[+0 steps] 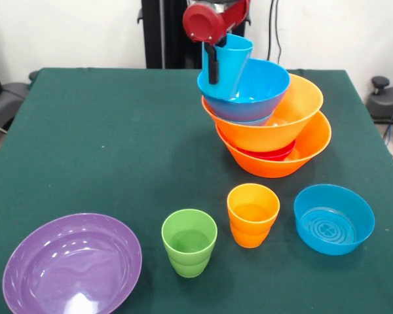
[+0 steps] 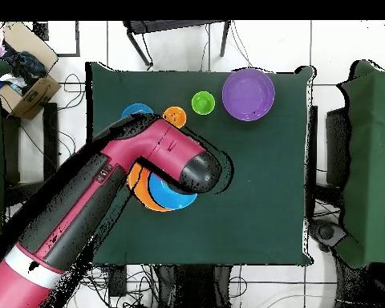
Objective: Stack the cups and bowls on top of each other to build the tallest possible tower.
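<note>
The tower [image 1: 268, 124] stands at the back right: a large orange bowl [image 1: 301, 157] as base, a small red bowl [image 1: 270, 154], a second orange bowl [image 1: 295, 114], then a large blue bowl [image 1: 259, 91]. A blue cup [image 1: 230, 62] leans inside that top bowl. My gripper [image 1: 216, 73] is shut on the cup's rim, with one black finger [image 1: 213, 65] against its outer wall. In front stand a green cup [image 1: 189, 242], an orange cup [image 1: 252, 214], a smaller blue bowl [image 1: 333, 218] and a purple bowl [image 1: 72, 265]. From overhead the arm [image 2: 160, 156] hides most of the tower [image 2: 168, 195].
The green table [image 1: 85, 131] reaches well to the left of the tower. In the overhead view a cardboard box [image 2: 27, 80] sits on the floor off one side and dark chairs [image 2: 370, 160] stand by the other.
</note>
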Controlling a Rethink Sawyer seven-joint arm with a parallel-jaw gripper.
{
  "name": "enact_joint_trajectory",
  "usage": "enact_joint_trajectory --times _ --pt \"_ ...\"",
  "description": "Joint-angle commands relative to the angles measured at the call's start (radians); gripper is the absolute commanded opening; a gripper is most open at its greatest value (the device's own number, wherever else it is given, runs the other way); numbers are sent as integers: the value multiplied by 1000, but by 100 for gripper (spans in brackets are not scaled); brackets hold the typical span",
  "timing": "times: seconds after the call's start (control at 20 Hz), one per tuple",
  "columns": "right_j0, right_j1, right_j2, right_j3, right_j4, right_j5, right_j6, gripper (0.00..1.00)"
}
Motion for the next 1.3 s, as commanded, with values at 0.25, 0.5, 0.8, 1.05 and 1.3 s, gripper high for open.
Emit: enact_joint_trajectory --times 0.25,0.5,0.8,1.05,1.3 --pt "9 85 148 7 22 54 80 0" --pt "12 101 150 6 37 67 80 0" --pt "25 110 154 15 19 20 54 0" --pt "35 108 150 24 10 -1 43 0" --pt "50 103 139 44 0 -13 37 0"
